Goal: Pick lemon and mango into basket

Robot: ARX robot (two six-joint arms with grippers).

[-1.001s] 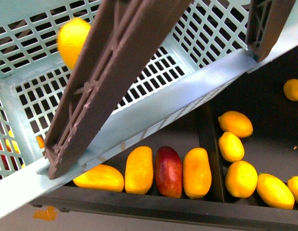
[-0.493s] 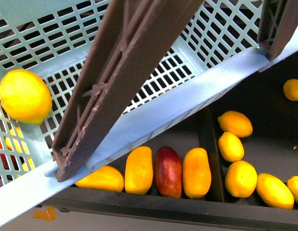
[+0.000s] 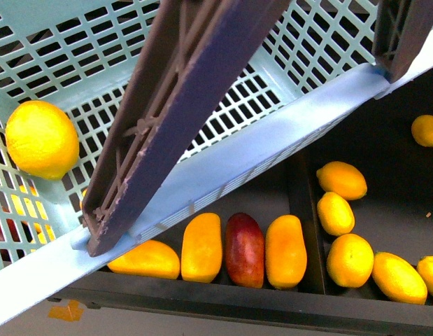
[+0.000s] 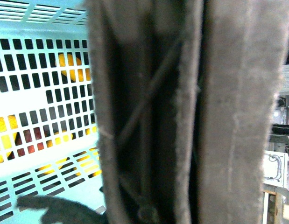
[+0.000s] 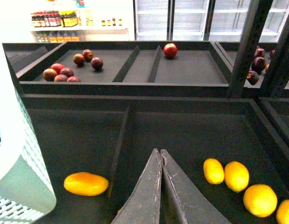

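Lemon (image 3: 41, 140) lies loose in the tilted basket (image 3: 272, 143); I reckon a jolt could roll it out. My right gripper (image 5: 160, 151) is closed and empty; the left gripper's hold I cannot tell.

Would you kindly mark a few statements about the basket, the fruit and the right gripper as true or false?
1. A lemon lies inside the basket. True.
2. The dark red mango is in the basket. False: it lies in the dark bin, between yellow-orange mangoes.
3. The right gripper is shut and empty. True.
4. The loose lemons share the mangoes' compartment. False: a divider separates them.
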